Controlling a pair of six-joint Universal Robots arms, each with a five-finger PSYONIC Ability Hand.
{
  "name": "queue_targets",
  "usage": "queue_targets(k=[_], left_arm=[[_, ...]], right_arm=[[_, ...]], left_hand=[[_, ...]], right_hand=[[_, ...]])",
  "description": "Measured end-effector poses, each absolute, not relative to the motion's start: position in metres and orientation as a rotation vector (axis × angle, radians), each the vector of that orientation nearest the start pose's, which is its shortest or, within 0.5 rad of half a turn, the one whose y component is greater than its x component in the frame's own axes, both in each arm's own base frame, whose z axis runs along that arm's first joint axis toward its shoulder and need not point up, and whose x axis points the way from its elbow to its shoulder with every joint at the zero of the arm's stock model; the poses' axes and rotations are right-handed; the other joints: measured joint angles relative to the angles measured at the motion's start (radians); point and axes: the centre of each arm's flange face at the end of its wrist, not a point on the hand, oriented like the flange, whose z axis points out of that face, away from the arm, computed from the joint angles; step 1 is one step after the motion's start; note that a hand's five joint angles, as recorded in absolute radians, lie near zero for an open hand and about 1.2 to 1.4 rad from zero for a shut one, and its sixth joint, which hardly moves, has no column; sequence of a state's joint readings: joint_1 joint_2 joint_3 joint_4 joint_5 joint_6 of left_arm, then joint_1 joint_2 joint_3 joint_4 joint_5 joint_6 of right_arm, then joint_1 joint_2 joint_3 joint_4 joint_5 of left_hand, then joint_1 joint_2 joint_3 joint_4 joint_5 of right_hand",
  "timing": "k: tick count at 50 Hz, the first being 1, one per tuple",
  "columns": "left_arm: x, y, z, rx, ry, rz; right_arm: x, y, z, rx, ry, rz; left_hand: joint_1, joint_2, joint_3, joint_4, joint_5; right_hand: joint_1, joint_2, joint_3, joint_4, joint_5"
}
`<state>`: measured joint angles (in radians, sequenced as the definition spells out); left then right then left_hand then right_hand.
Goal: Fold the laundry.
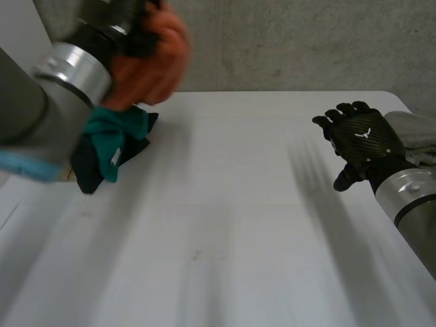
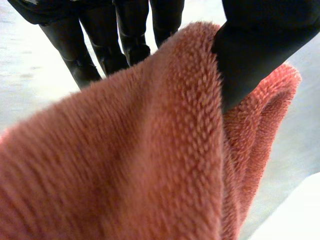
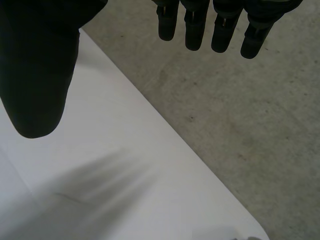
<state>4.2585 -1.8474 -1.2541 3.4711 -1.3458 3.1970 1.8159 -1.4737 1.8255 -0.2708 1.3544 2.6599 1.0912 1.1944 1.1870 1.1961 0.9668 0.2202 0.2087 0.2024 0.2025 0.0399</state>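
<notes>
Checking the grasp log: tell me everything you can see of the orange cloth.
The orange fleece cloth is fluffy, with a thick pile in one plain colour. It is bunched into soft folds, not spread. The left hand pinches it, thumb on one face, fingers behind. It hangs over the left side of the table, above a teal garment; whether they touch is unclear.

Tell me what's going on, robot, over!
Left hand pinching the orange fleece, held above the table. Right hand open, holding nothing. Teal and dark clothes heaped below the fleece.
</notes>
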Motion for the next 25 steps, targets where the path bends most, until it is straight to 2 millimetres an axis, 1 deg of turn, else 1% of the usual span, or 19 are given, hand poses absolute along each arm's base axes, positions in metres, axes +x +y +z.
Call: queue_targets(k=[3, 5, 7, 8, 9, 10, 11, 12, 13, 14, 15, 16, 19, 21, 23, 25], left_arm=[[-0.331, -0.251, 0.326, 1.007, 2.040, -2.909], [-0.343, -0.229, 0.302, 1.121, 2.142, -2.858], [-0.350, -0.218, 0.286, 1.185, 2.205, -2.811], [-0.359, -0.204, 0.260, 1.271, 2.298, -2.726], [-0.362, -0.199, 0.250, 1.302, 2.331, -2.691], [-0.367, -0.192, 0.235, 1.348, 2.384, -2.633], [-0.369, -0.188, 0.225, 1.375, 2.417, -2.592], [-0.371, -0.185, 0.218, 1.394, 2.443, -2.559], [-0.372, -0.182, 0.209, 1.415, 2.479, -2.510], [-0.373, -0.181, 0.205, 1.423, 2.498, -2.483], [-0.372, -0.180, 0.201, 1.429, 2.519, -2.453], [-0.371, -0.181, 0.200, 1.427, 2.535, -2.430], [-0.364, -0.185, 0.209, 1.393, 2.536, -2.426], [-0.357, -0.191, 0.222, 1.349, 2.516, -2.452], [-0.346, -0.201, 0.237, 1.280, 2.479, -2.493], [-0.332, -0.215, 0.252, 1.190, 2.437, -2.531]], right_arm=[[0.216, -0.264, 0.229, -1.008, 2.084, -2.141], [0.212, -0.267, 0.228, -0.990, 2.105, -2.146], [0.209, -0.269, 0.228, -0.979, 2.117, -2.149], [0.204, -0.272, 0.227, -0.964, 2.137, -2.152], [0.203, -0.273, 0.227, -0.958, 2.144, -2.153], [0.200, -0.275, 0.226, -0.950, 2.155, -2.154], [0.199, -0.275, 0.226, -0.946, 2.161, -2.154], [0.197, -0.276, 0.226, -0.943, 2.166, -2.154], [0.196, -0.277, 0.226, -0.939, 2.172, -2.154], [0.196, -0.277, 0.226, -0.938, 2.174, -2.153], [0.195, -0.278, 0.225, -0.939, 2.177, -2.152], [0.195, -0.278, 0.226, -0.940, 2.177, -2.151], [0.195, -0.278, 0.226, -0.950, 2.176, -2.142], [0.196, -0.277, 0.226, -0.959, 2.178, -2.130], [0.197, -0.274, 0.226, -0.971, 2.185, -2.107], [0.198, -0.270, 0.229, -0.985, 2.200, -2.069]], left_hand=[[0.000, 0.000, 0.001, 0.000, 0.000], [0.000, 0.000, 0.001, 0.000, 0.000], [0.000, 0.000, 0.001, 0.000, 0.000], [0.000, -0.005, -0.002, -0.003, 0.000], [-0.013, -0.039, -0.036, -0.031, -0.014], [-0.170, -0.220, -0.214, -0.202, -0.163], [-0.340, -0.348, -0.339, -0.350, -0.310], [-0.340, -0.348, -0.339, -0.350, -0.310], [-0.676, -0.662, -0.630, -0.648, -0.611], [-0.676, -0.662, -0.630, -0.648, -0.611], [-0.855, -0.895, -0.883, -0.905, -0.860], [-0.867, -0.936, -0.927, -0.943, -0.897], [-0.867, -0.953, -0.945, -0.963, -0.912], [-0.867, -0.955, -0.945, -0.964, -0.912], [-0.867, -0.955, -0.945, -0.964, -0.912], [-0.867, -0.955, -0.945, -0.964, -0.912]], right_hand=[[0.000, 0.000, 0.000, 0.000, 0.000], [0.000, 0.000, 0.000, 0.000, 0.000], [0.000, 0.000, 0.000, 0.000, 0.000], [0.000, 0.000, 0.000, 0.000, 0.000], [0.000, 0.000, 0.000, 0.000, 0.000], [0.000, 0.000, 0.000, 0.000, 0.000], [0.000, 0.000, 0.000, 0.000, 0.000], [0.000, 0.000, 0.000, 0.000, 0.000], [0.000, 0.000, 0.000, 0.000, 0.000], [0.000, 0.000, 0.000, 0.000, 0.000], [0.000, 0.000, 0.000, 0.000, 0.000], [0.000, 0.000, 0.000, 0.000, 0.000], [0.000, 0.000, 0.000, 0.000, 0.000], [0.000, 0.000, 0.000, 0.000, 0.000], [0.000, 0.000, 0.000, 0.000, 0.000], [0.000, 0.000, 0.000, 0.000, 0.000]])
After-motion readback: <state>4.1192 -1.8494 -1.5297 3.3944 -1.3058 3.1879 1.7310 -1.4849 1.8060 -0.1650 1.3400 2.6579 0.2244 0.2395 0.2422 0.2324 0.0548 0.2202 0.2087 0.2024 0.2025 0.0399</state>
